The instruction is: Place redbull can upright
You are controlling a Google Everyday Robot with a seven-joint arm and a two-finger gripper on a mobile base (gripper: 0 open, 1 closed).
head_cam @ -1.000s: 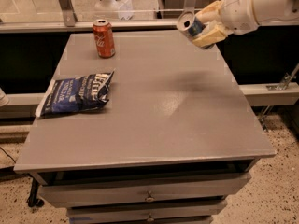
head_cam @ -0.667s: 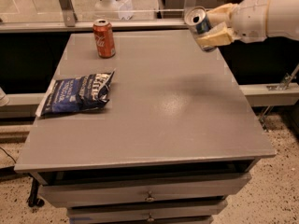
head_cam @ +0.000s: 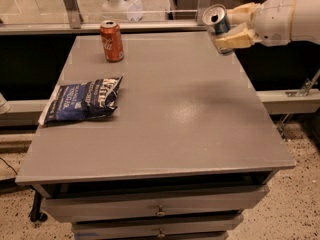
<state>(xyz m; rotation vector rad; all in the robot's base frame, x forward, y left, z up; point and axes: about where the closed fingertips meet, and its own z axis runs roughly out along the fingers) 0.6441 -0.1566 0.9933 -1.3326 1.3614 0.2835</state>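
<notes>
Since the earlier frames, the gripper (head_cam: 228, 25) has shifted slightly to the right and upward, carrying the redbull can (head_cam: 218, 21) with it; the other objects keep their places. The gripper enters from the right edge of the view at the end of a white arm (head_cam: 287, 18). Its tan fingers (head_cam: 235, 38) are closed on the redbull can, one on the far side and one on the near side of the can body. The redbull can is held in the air over the far right edge of the grey bench (head_cam: 170, 119), clear of the surface. It is tilted, with its silver top turned toward the camera and to the left. A red cola can (head_cam: 111, 40) stands upright near the far left corner of the bench. A dark blue chip bag (head_cam: 84, 100) lies flat at the left side, nearer the camera than the cola can. Drawers (head_cam: 160, 209) are visible below the front edge of the bench.
</notes>
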